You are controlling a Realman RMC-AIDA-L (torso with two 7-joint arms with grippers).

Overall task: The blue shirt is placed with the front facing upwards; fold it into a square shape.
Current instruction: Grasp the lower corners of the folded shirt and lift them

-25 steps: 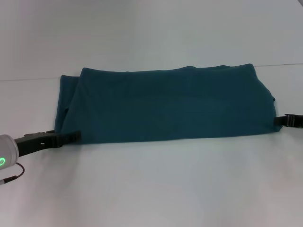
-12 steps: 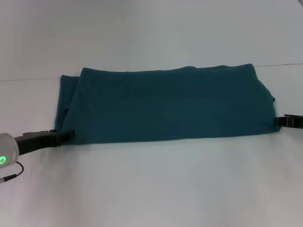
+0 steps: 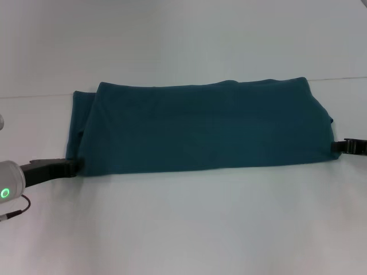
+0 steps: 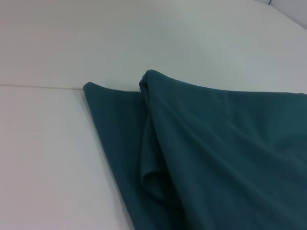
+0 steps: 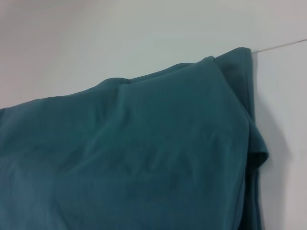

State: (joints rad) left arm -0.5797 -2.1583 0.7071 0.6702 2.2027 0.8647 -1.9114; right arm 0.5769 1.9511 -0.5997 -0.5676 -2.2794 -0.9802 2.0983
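The blue shirt (image 3: 200, 129) lies on the white table as a long teal band with its plain side up, running left to right; no lettering shows. My left gripper (image 3: 73, 167) lies low on the table at the band's near left corner, just touching its edge. My right gripper (image 3: 339, 146) sits at the near right corner, against the cloth. The left wrist view shows the shirt's (image 4: 216, 143) left end with layered folds. In the right wrist view the shirt's (image 5: 144, 143) right end has a small fold sticking out.
The white table (image 3: 200, 229) spreads wide in front of the shirt. A thin seam line (image 3: 34, 96) crosses the table behind the band. A green light (image 3: 4, 193) glows on my left wrist.
My left gripper has been closing its jaws at the shirt's near left corner. The right gripper and the shirt have not moved.
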